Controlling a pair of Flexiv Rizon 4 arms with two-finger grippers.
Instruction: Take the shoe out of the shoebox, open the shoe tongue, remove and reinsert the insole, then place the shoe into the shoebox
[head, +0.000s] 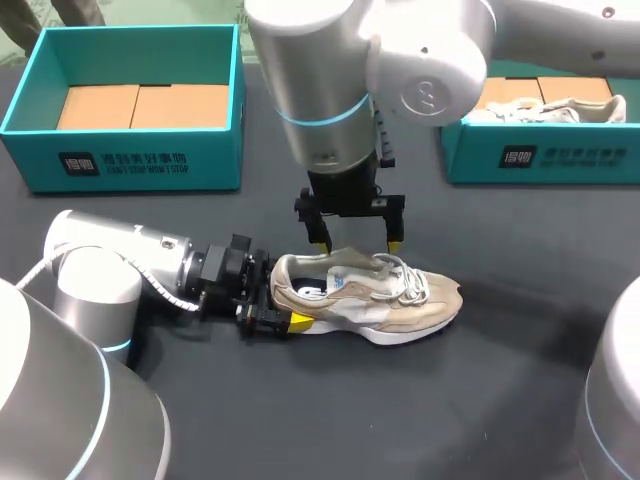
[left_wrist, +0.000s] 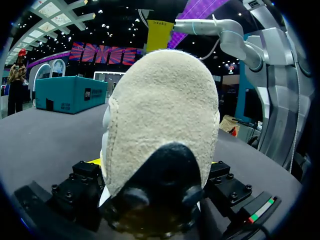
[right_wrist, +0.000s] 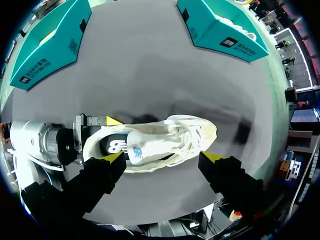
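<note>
Your shoe, beige suede and mesh with a white sole and loose white laces, sat upright on the dark bench. Your left claw was clenched on the shoe's heel from both sides. Your right claw hung above the shoe's opening, fingers spread wide, grasping nothing.

Saw the shoe, beige suede and white mesh, standing on its sole mid-table, toe right, heel left, laces loose, dark insole showing inside. Noted the left shoebox, teal and open, far left, showing a brown cardboard floor. Noted the right shoebox, matching, far right, with a pale second shoe inside.
</note>
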